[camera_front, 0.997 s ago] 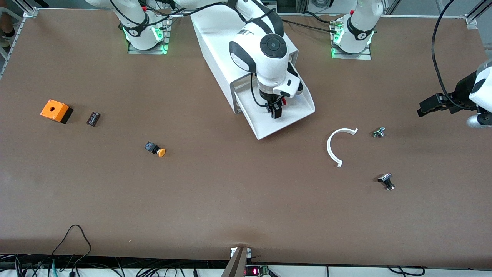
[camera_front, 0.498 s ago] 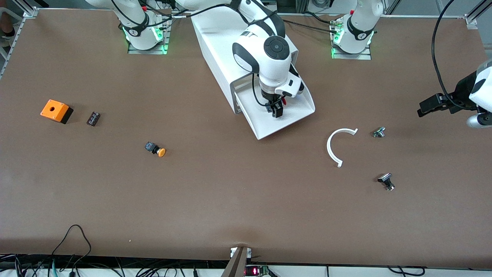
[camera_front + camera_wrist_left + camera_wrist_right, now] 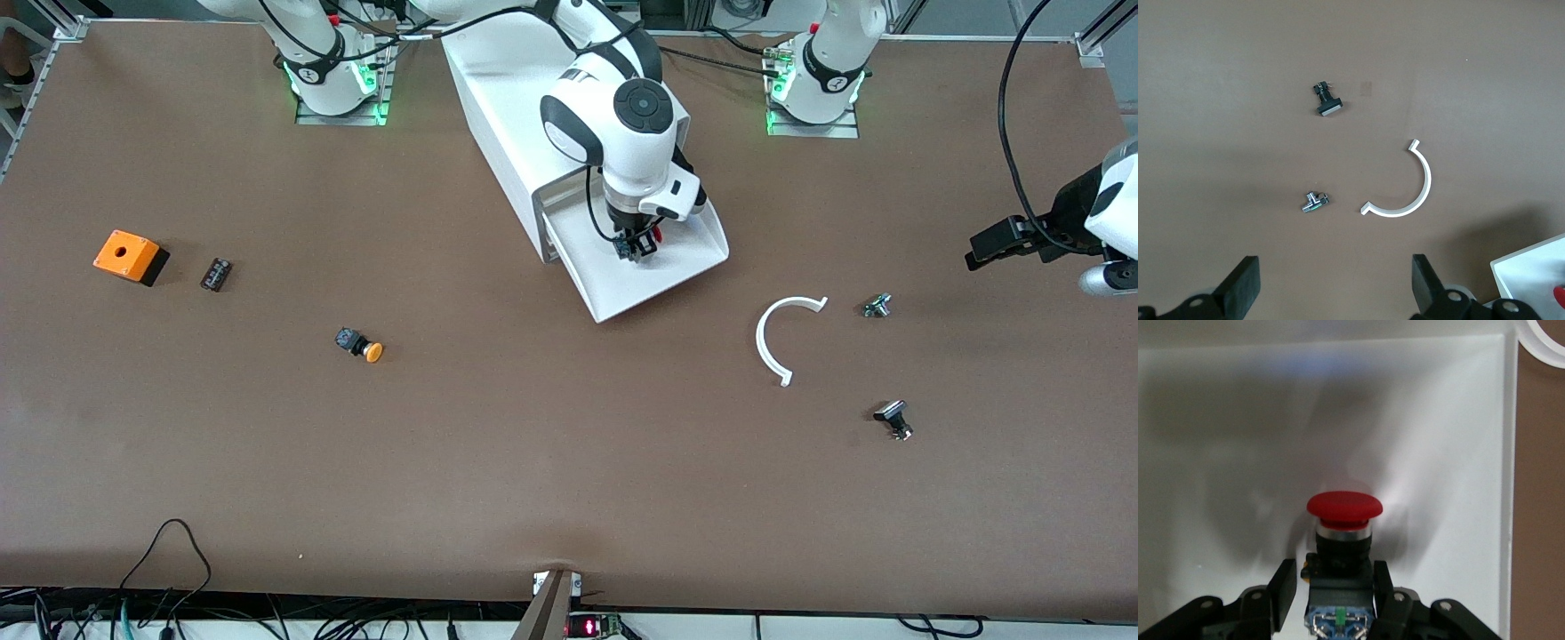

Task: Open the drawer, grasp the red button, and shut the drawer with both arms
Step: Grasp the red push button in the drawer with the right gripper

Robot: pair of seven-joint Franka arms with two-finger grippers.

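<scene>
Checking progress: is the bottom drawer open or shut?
Open. The drawer juts out from the cabinet, with the right gripper inside it around the button.

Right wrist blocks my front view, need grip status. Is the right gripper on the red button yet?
Observer: Almost. The right wrist view shows the right gripper closing on the button, with its fingers on either side of the dark body.
Operator: Cap clear of the fingers?
Observer: Yes, the red cap sticks out past the fingertips, over the drawer floor.
Operator: Left gripper?
Observer: The left gripper waits open above the table, over a small metal part beside the white arc.
</scene>
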